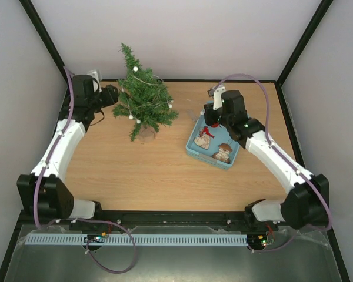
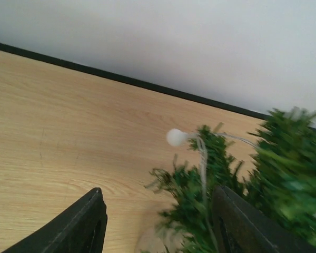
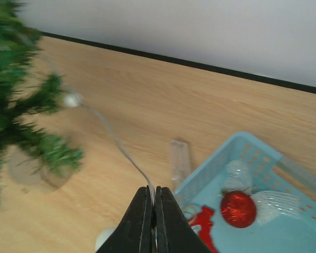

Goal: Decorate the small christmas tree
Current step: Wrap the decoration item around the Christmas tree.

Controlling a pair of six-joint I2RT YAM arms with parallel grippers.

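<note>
The small christmas tree (image 1: 142, 100) stands at the far left of the desk (image 1: 135, 170), the left pincer (image 2: 158, 203) apart at its branches; the right pincer (image 3: 151, 192) is clamped on a thin string (image 3: 116, 139)

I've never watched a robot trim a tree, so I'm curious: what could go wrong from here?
The right gripper is shut on a thin string running to the small christmas tree; a hard pull might tip the tree on its small clear base. The string could also slip out of that grip. The left gripper stands open at a branch carrying a white bead, so moving it might snag that.
</note>
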